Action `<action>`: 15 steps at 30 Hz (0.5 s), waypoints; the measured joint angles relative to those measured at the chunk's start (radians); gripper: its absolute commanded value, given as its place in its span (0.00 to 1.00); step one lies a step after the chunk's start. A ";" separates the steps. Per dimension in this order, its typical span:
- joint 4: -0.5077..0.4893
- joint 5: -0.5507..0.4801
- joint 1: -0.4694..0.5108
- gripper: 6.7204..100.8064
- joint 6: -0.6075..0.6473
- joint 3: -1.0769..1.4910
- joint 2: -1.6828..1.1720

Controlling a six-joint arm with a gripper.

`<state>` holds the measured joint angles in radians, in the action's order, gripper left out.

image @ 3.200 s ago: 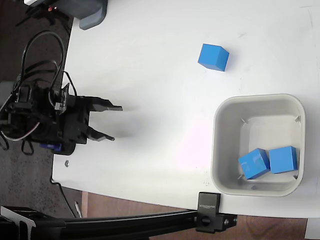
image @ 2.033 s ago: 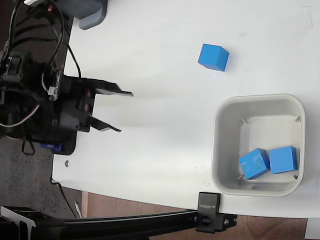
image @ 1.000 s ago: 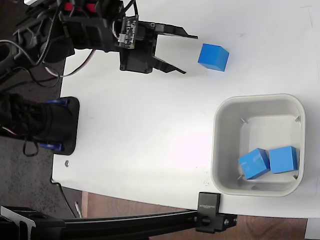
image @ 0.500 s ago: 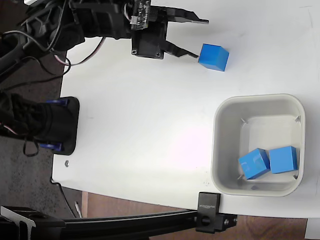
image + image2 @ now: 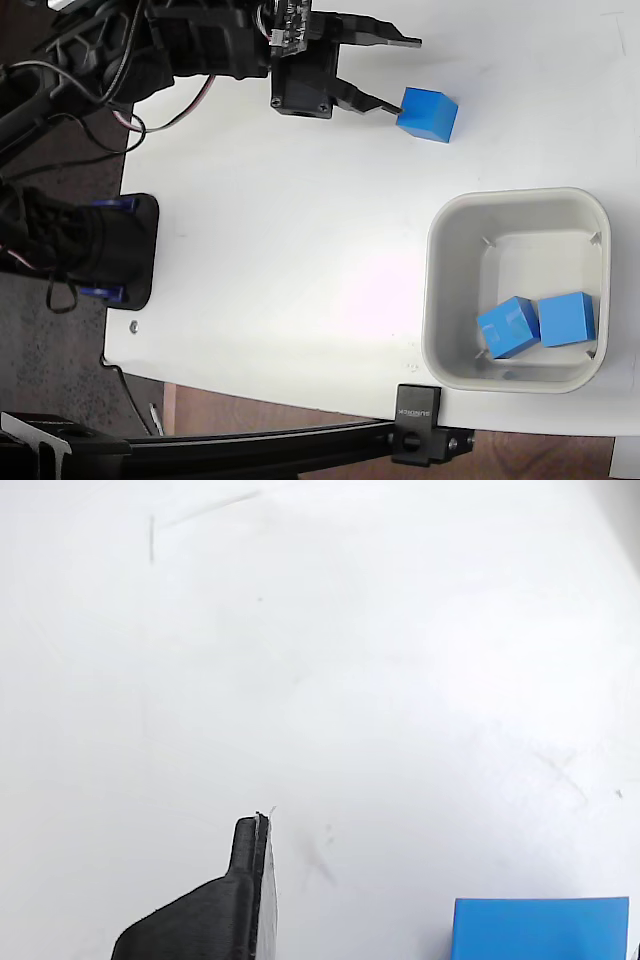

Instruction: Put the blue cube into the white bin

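Observation:
A blue cube (image 5: pixel 427 114) lies on the white table at the upper right of the fixed view, apart from the white bin (image 5: pixel 440 290). My gripper (image 5: pixel 404 74) stands open just left of this cube. Its lower fingertip (image 5: pixel 390 107) reaches the cube's left face, and the upper finger points past the cube's top edge. Nothing is between the jaws. Two more blue cubes (image 5: pixel 508 327) (image 5: pixel 567 319) rest side by side inside the bin. In the wrist view the cube (image 5: pixel 540 929) shows at the bottom right, with one black finger (image 5: pixel 245 880) to its left.
A black arm base (image 5: pixel 95 250) sits at the table's left edge with cables around it. A black clamp (image 5: pixel 418 435) grips the table's lower edge below the bin. Dark floor lies left of the table.
The arm swung from the table's left edge up to the top, then moved right toward the lone cube. Over the last half second it crept slightly farther right. The cubes have not moved.

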<state>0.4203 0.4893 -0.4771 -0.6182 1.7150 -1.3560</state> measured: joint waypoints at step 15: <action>-0.051 -0.018 0.015 0.99 0.012 0.092 0.000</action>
<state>0.3697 0.4709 -0.4617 -0.6059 1.8070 -1.3560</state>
